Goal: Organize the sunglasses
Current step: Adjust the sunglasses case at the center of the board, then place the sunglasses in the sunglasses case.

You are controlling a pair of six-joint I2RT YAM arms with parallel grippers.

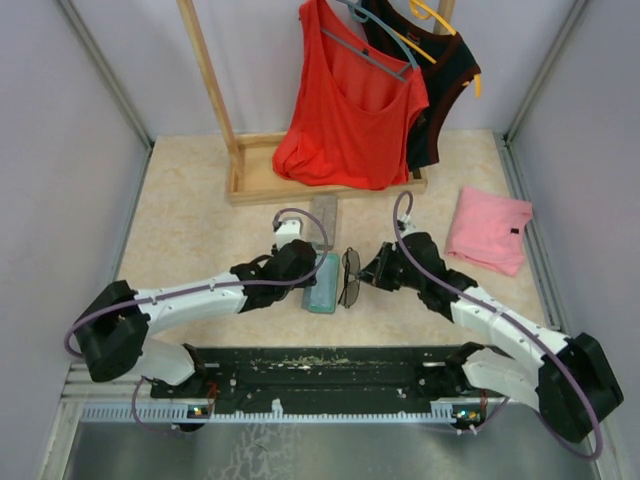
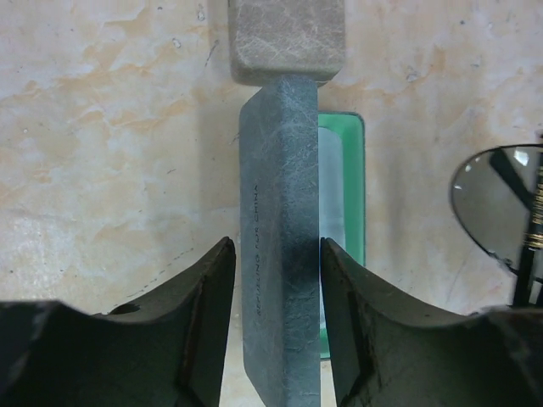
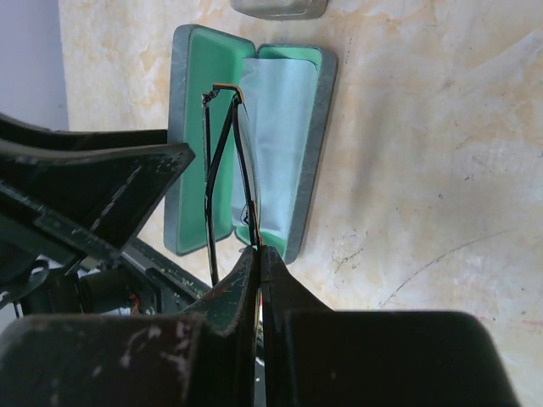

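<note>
Right wrist: right gripper (image 3: 259, 251), clamped, pinched sunglasses (image 3: 209, 186), lenses edge-on, beside open case (image 3: 197, 76) holding cloth (image 3: 284, 119); left gripper (image 2: 276, 248) loosely straddled lid (image 2: 276, 153).

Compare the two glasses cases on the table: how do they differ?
The near glasses case is open, showing green lining and a light blue cloth; the far glasses case is shut. The near case's lid stands between the left pincer's fingers; nothing grips the far case. Both are oblong and grey outside.
</note>
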